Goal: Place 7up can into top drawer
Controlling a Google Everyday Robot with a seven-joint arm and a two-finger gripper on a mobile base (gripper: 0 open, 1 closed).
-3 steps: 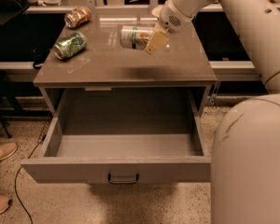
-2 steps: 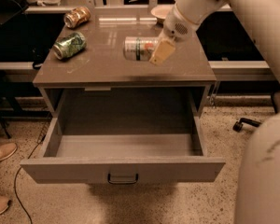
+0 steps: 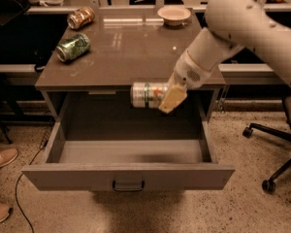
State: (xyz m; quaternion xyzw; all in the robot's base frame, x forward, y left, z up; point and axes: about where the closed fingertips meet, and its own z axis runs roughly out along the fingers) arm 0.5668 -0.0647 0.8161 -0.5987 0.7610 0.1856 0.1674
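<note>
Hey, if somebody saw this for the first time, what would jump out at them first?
Mid-frame, the gripper is shut on the 7up can, holding it sideways above the wide-open top drawer. Behind it, a green can and an orange-brown can lie on the left of the cabinet top, with a bowl at the back.

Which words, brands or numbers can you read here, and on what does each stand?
No text is legible.
Green lettering on the pale silver-white can, held in the claw above the open grey drawer: blurred.
Print on the dark-green can on the cabinet top: blurred.
Print on the orange-brown can: blurred.
</note>
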